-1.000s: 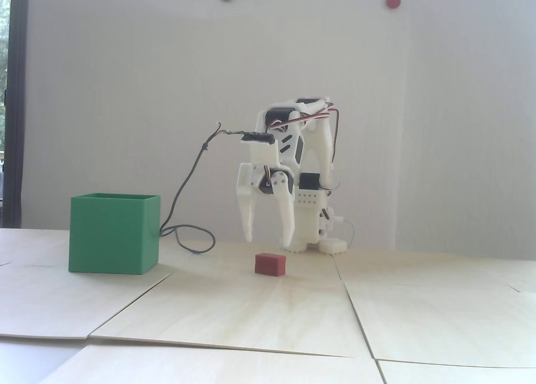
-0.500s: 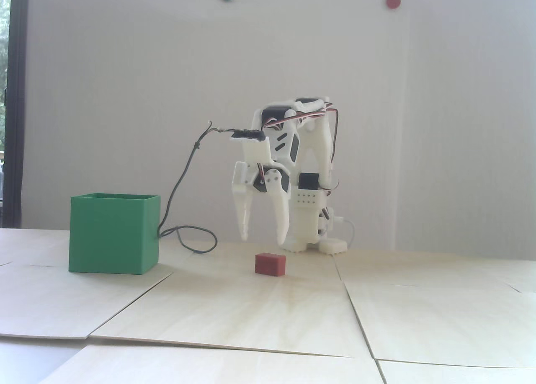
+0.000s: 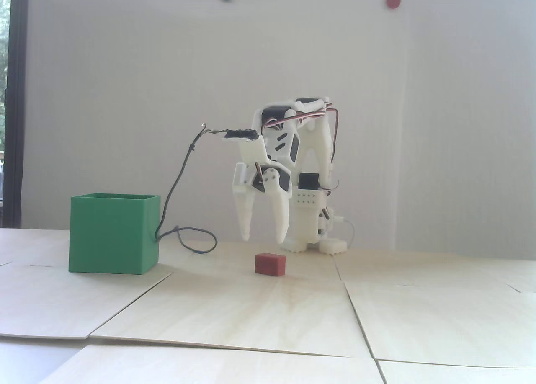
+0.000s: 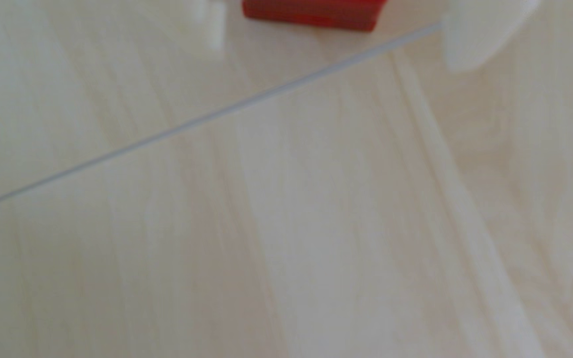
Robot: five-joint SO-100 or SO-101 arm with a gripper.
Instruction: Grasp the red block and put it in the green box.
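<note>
Gripper [image 3: 264, 238]: hanging partly open, empty, just above and behind the block.
Red block [image 3: 270, 264]: lying on the table, right of the green box [image 3: 113, 234].
Risk: a fingertip landing on the block's top, knocking it aside.

A dull-red block [image 3: 270, 264], a plain green box [image 3: 113, 233], a white hand [image 3: 264, 239], pale wood-grain table [image 3: 234, 313].

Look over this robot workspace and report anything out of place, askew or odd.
One oddity: a dark cable droops from the arm's wrist and coils on the table against the green box. The tabletop panels' seams look uneven, with one edge slightly lifted. The red block sits flat and intact beneath the open jaws.
</note>
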